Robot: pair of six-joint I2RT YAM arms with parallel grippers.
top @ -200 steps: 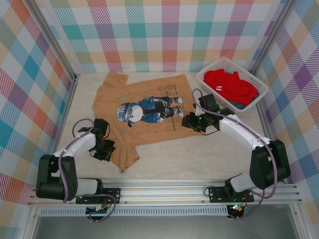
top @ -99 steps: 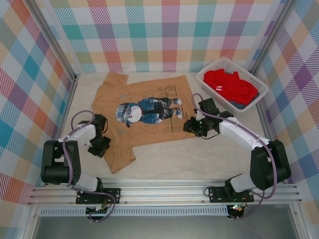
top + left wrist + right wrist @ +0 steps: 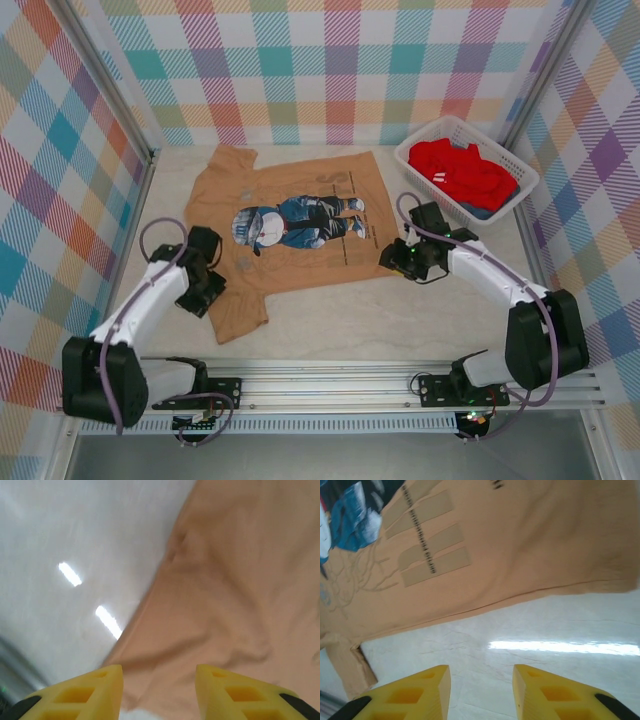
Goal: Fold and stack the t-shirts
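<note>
Apparently readying a fold, the left claw [image 3: 159, 680] and right claw [image 3: 481, 677] are hovering open at opposite edges of the tan-orange t-shirt [image 3: 300, 265] spread on the tabletop [image 3: 400, 320].

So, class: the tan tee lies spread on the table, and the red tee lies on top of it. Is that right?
Not quite. The red tee lies in the basket at the far right, apart from the tan tee, as the top view shows. The tan tee does lie spread on the table.
</note>
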